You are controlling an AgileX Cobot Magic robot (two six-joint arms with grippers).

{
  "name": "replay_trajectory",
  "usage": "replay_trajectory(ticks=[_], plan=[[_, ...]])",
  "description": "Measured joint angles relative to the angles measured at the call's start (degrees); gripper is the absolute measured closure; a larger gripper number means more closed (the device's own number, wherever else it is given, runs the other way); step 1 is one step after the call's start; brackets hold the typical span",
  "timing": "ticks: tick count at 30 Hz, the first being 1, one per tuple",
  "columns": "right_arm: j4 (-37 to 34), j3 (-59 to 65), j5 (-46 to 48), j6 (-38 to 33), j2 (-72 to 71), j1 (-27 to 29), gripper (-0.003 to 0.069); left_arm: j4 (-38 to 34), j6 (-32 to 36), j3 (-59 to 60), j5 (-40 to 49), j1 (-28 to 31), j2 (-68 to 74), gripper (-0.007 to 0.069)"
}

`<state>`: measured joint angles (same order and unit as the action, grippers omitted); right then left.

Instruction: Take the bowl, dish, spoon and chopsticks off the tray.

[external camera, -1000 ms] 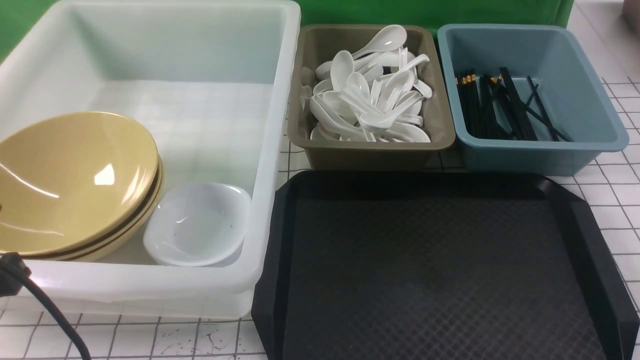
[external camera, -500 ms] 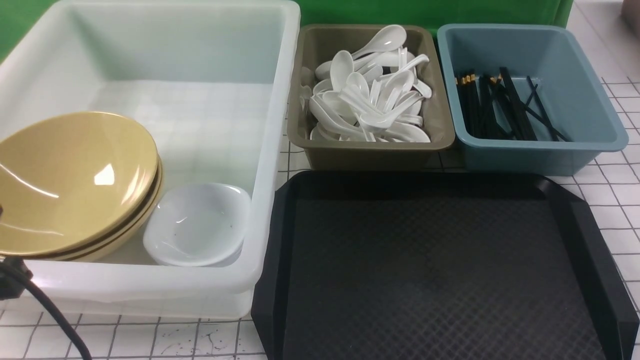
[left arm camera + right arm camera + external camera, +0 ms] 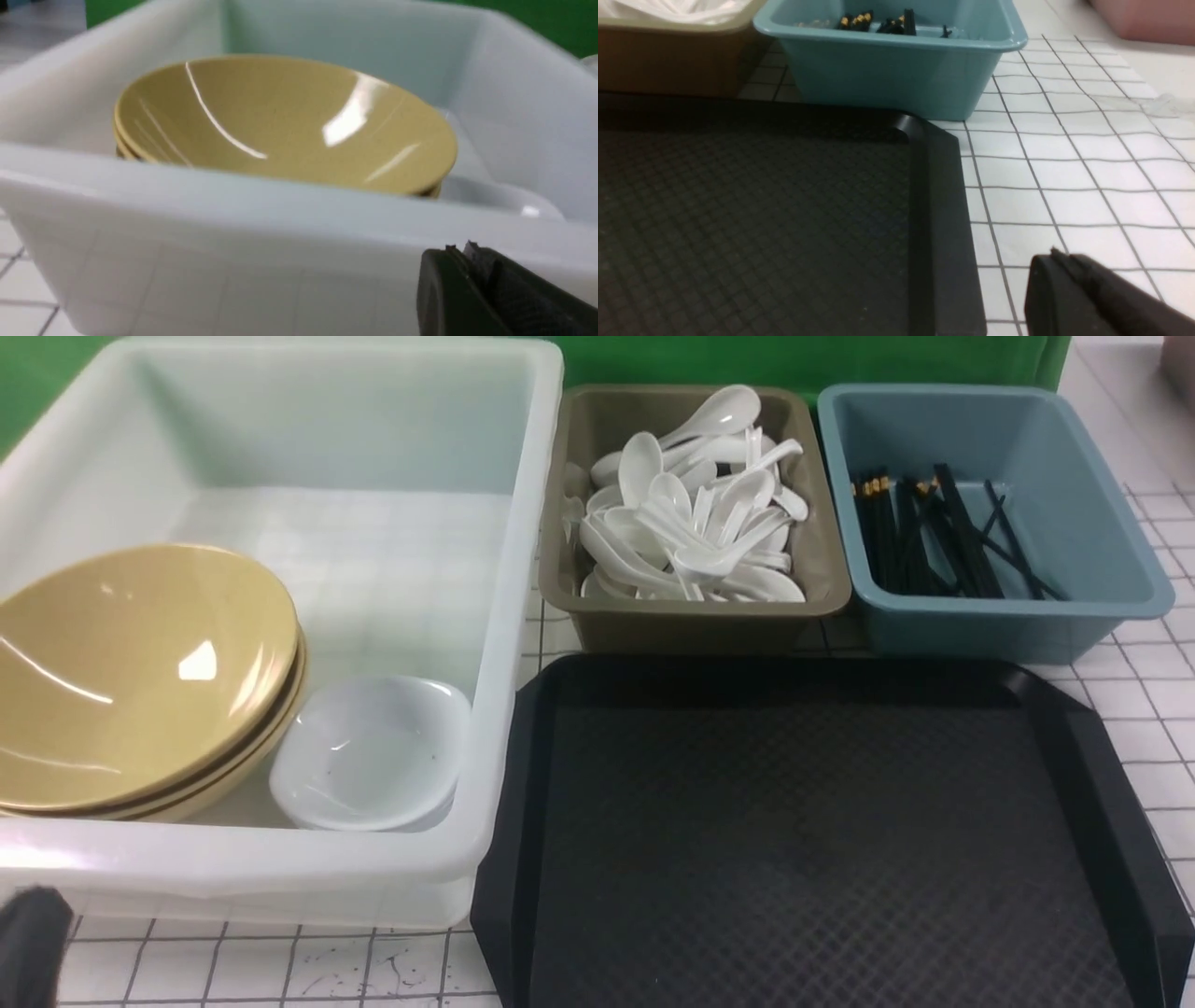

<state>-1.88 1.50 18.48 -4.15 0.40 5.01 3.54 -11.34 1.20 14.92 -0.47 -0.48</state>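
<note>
Chopsticks (image 3: 934, 537) lie lengthwise in blue tub (image 3: 1102, 523), gold bands far end

A white tabletop (image 3: 1153, 709) ruled with thin dark grid lines fills the foreground. A green backdrop (image 3: 803, 359) stands behind it. Soft light glares off the surfaces.

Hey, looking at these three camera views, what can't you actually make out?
- Front view: bowls stacked; how many is hidden under the top one.
- Front view: tray near edge cut off by the frame.
- Front view: left gripper a blurred corner shape.
- Right wrist view: chopsticks mostly hidden behind the blue tub wall.
</note>
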Motion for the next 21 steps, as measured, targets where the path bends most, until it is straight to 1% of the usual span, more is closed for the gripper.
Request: replay_trajectory(ticks=[4, 11, 21], plan=[[0.0, 0.0, 0.0, 0.0, 0.0, 0.0, 0.0612, -1.5, 1.4, 0.3, 3.4, -1.3, -0.2, 0.0636], [0.0, 0.0, 0.0, 0.0, 0.0, 0.0, 0.0608, -2.5, 5.5, 0.3, 3.7, -2.9, -0.2, 0.0636], [0.0, 0.0, 0.0, 0.0, 0.0, 0.0, 0.0598, -2.7, 5.7, 0.3, 3.7, -2.9, -0.2, 0.0636]])
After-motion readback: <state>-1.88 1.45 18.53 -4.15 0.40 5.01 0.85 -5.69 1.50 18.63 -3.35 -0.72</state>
